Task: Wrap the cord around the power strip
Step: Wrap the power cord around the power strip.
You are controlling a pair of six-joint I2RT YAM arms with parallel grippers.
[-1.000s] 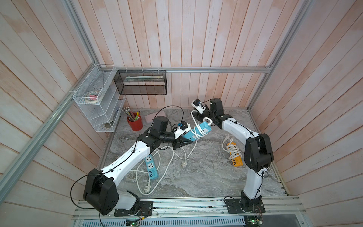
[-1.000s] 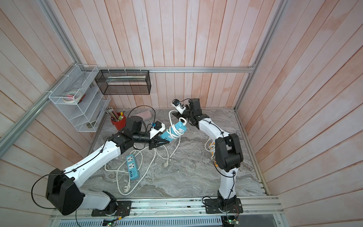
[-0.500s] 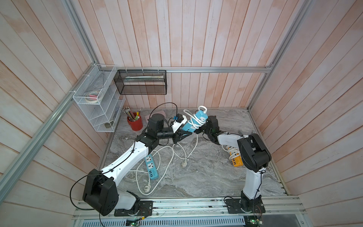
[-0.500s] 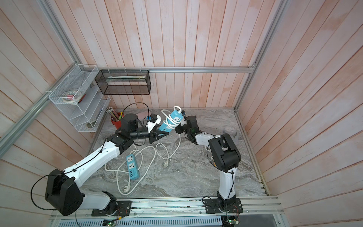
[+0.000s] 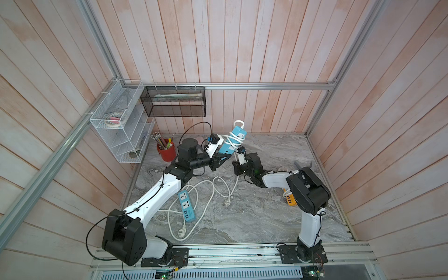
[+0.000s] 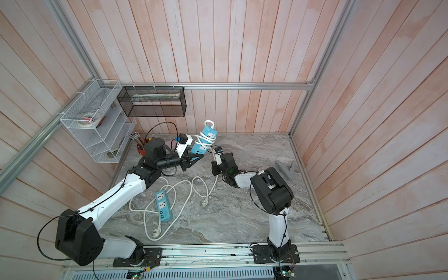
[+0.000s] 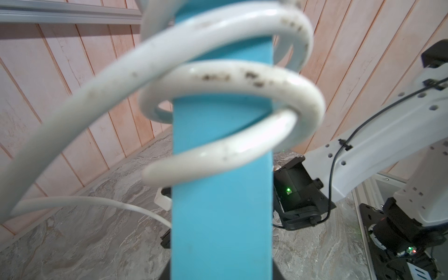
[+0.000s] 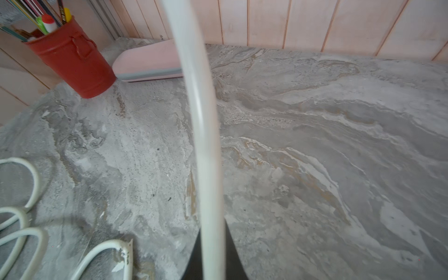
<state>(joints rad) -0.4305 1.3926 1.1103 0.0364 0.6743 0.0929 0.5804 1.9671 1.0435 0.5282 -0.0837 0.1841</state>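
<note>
Clamped tight, the left gripper [image 5: 222, 158] holds the blue power strip [image 5: 238, 132] by its lower end, tilted above the table [image 5: 254, 218]. White cord [image 7: 230, 80] loops (loose, scuffed) circle it. The right gripper [image 8: 213, 261] pinches the hanging cord below.

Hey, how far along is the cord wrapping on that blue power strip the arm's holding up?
Done: a few loops of cord circle the raised power strip, clamped at its lower end by the left gripper. In hand: the right gripper is shut on the cord below the strip. Left: a loose length runs down to the plug on the table, not yet wound.
</note>
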